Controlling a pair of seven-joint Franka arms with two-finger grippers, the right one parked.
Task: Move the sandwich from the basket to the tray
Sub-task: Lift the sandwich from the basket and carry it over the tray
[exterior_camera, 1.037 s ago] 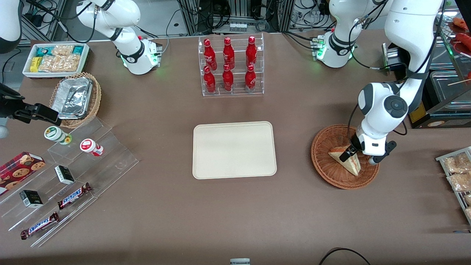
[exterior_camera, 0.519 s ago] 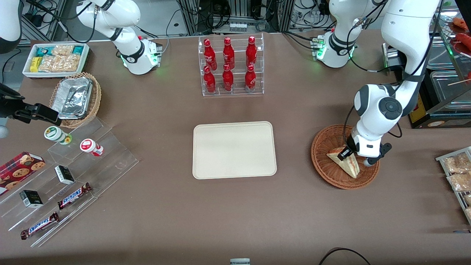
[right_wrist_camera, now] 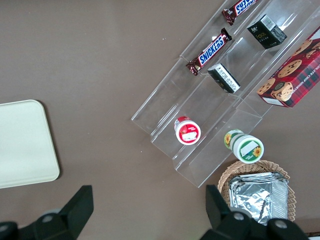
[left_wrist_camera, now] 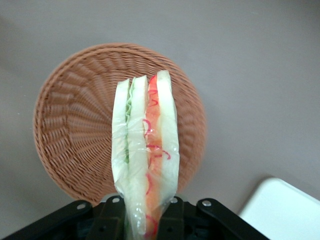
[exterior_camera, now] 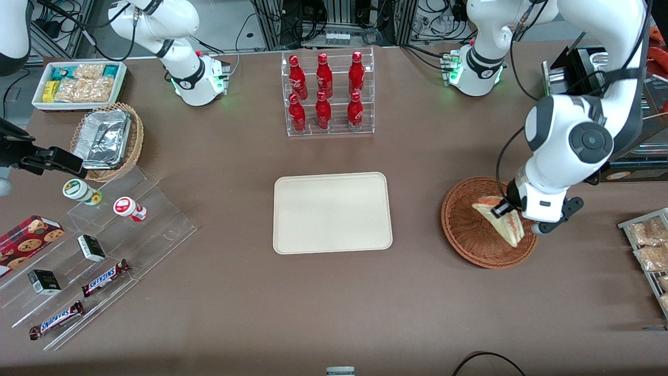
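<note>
Sandwich hangs pinched in the gripper above the basket; tray sits well apart, nothing between them.

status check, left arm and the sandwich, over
Gripper shut on sandwich, above the basket. Sandwich lifted clear of the weave, edge-on. Tray bare, nothing in the way between.

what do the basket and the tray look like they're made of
The basket looks like reddish-brown woven wicker, with ribbed strands circling its wall. The tray looks like matte cream plastic, smooth with a low moulded rim, though that is uncertain. The end effector holds the sandwich over the basket.
</note>
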